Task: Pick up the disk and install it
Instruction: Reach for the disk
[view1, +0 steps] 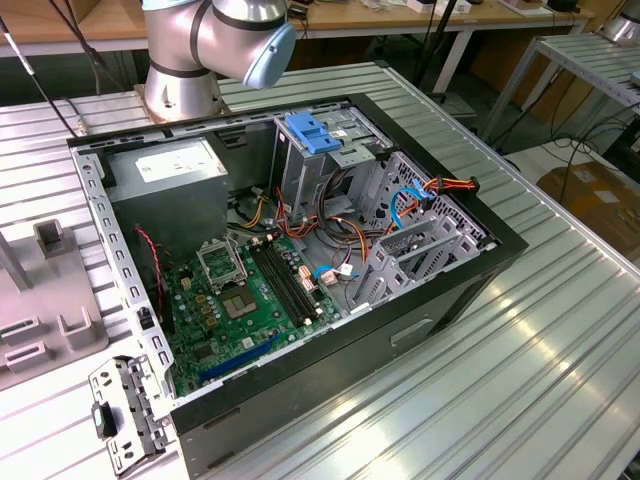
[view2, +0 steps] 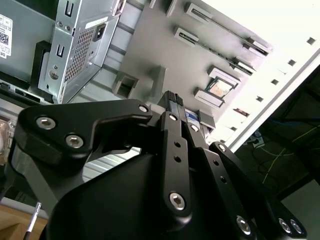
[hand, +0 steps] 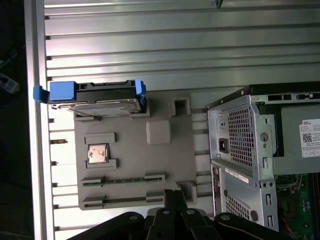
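Note for you: in the first wrist view the disk (hand: 95, 97) stands on its edge in a holder at the end of the grey fixture tray (hand: 130, 165), with 1 blue side rail (hand: 62, 91) at each short end and the silver body leaning slightly. The gripper (hand: 173, 192) hovers over the opposite end of that tray, well apart from the disk. A small square chip (hand: 97, 153) sits in its own pocket and 2 long slotted holders (hand: 122, 179) lie on the stretch of tray between them. You can see in the second wrist view that the gripper (view2: 175, 98) has its 2 black fingers pressed together with nothing pinched between them. The tray rests on the slatted aluminium table (hand: 150, 50), just beside the open computer case (hand: 240, 135). In the exterior view the case (view1: 420, 320) lies on its side on the table (view1: 520, 350), with the grey power-supply box (view1: 170, 165) and a bare blue bracket (view1: 313, 133) inside it. The tray (view1: 50, 300) sits at the exterior view's left, and the arm (view1: 210, 40) stands behind the case.
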